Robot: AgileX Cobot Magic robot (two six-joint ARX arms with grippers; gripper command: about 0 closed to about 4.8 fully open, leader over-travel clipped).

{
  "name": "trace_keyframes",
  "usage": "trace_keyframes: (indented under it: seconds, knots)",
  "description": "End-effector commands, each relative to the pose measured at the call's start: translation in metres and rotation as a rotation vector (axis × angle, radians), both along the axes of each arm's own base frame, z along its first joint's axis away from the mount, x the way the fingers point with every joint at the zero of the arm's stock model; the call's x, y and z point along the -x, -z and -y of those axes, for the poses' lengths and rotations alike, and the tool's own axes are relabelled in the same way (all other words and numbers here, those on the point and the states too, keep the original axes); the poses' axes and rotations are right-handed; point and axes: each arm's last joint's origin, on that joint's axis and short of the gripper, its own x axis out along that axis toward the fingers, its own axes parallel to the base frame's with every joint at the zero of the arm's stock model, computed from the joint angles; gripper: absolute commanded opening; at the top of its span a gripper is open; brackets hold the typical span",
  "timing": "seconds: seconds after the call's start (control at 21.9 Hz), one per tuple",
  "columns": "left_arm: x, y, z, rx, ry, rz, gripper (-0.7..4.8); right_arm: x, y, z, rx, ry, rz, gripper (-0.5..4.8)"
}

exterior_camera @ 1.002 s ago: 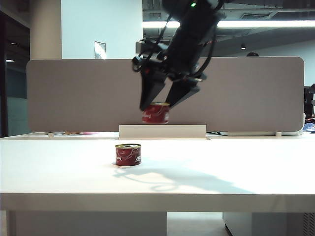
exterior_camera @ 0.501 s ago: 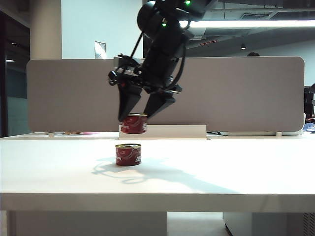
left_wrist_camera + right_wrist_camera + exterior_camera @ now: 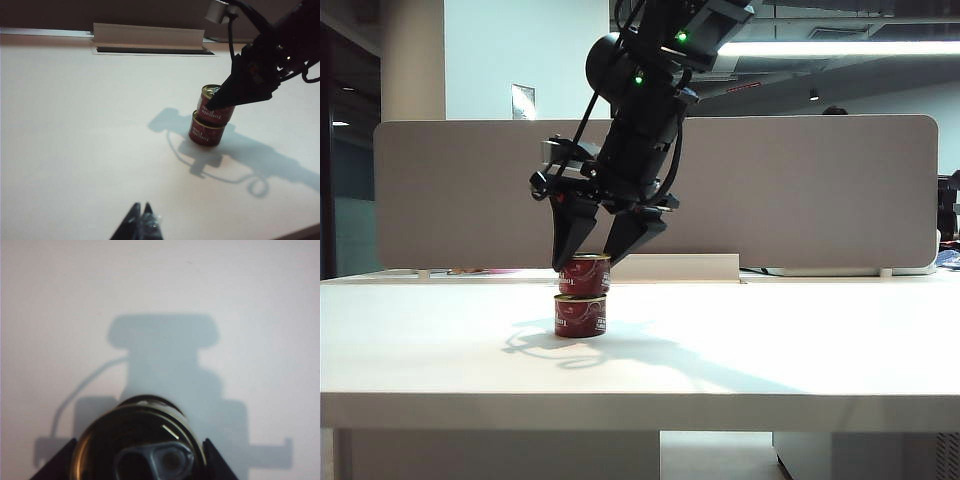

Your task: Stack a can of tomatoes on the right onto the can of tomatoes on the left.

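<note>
Two red tomato cans sit one on the other near the middle of the white worktop (image 3: 800, 340). Upper can (image 3: 585, 275) rests on lower can (image 3: 580, 315), slightly offset toward the right arm's side in the exterior view; in the left wrist view the upper can (image 3: 216, 106) also sits a bit off-centre on the lower can (image 3: 206, 132). Right end effector (image 3: 588, 262) has reached across to the left of centre, pointing down, its two dark fingers (image 3: 570, 235) closed on either side of the upper can, gripping it. Right wrist view looks straight down on the upper can's lid (image 3: 140, 447) with pull tab, finger tips at both sides of the rim, arm shadow on the worktop beyond. Left end effector (image 3: 141, 225) is only partly in frame at the edge of its own wrist view, well apart from the cans, holding nothing; tips look close together but can't tell if fully closed. Grey partition panel (image 3: 440, 200) stands behind the worktop.
</note>
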Motion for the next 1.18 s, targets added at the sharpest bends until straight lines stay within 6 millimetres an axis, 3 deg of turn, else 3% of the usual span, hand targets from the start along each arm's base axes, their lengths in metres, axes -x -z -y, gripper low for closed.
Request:
trace_keyframes:
  seconds: [0.05, 1.18]
  knots:
    - [0.0001, -0.0018, -0.0001, -0.004, 0.000, 0.011, -0.06, -0.0008, -0.0031, -0.0018, -0.014, -0.005, 0.018, 2.28]
    - [0.0001, -0.0018, -0.0001, -0.004, 0.000, 0.011, -0.06, -0.0011, -0.0007, -0.0032, -0.015, -0.007, 0.017, 2.30]
